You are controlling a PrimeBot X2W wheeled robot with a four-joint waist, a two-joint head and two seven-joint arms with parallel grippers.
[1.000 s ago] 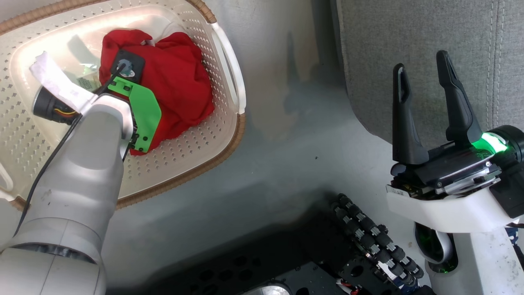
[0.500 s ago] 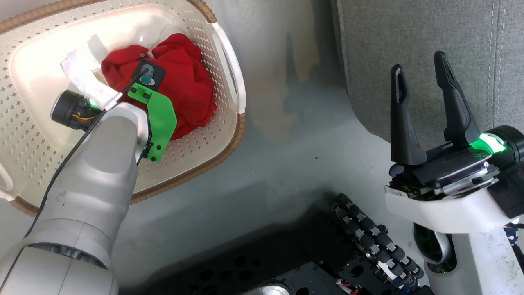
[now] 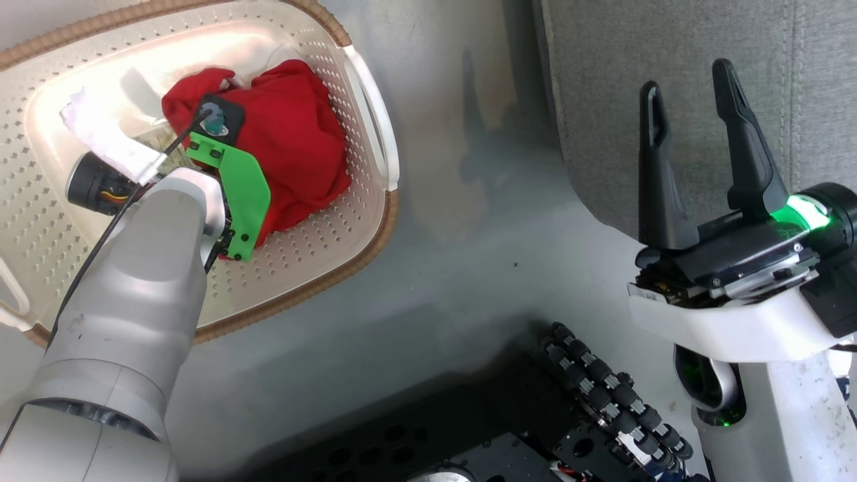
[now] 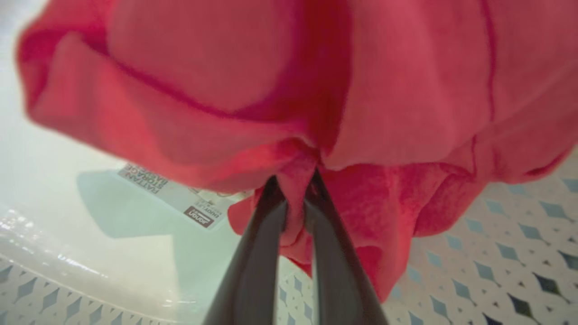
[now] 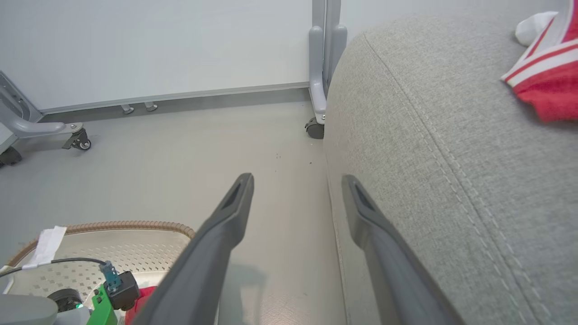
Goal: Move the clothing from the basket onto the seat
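Note:
The plain red shirt [image 3: 298, 144] lies bunched in the cream perforated basket [image 3: 315, 268], whose brown rim [image 5: 113, 225] also shows in the right wrist view. My left arm reaches down into the basket. My left gripper [image 4: 293, 189] is shut on a fold of the red shirt [image 4: 289, 85], just above the label sticker [image 4: 174, 194] on the basket's bottom. My right gripper [image 3: 693, 100] stands open and empty over the edge of the grey seat [image 3: 676, 47]. The striped red jersey [image 5: 548, 76] lies on the seat [image 5: 451, 158], far right of my right gripper [image 5: 298, 185].
Grey floor [image 3: 455, 221] runs between basket and seat. My black base with its roller wheel [image 3: 602, 402] is at the bottom. A grey frame post on a caster [image 5: 316, 90] stands by the seat's far corner, and another castered frame [image 5: 45, 131] is at the left wall.
My left wrist swung right, then back left a little, with the red shirt gathered into a tighter bundle under it. The right gripper has moved a little forward.

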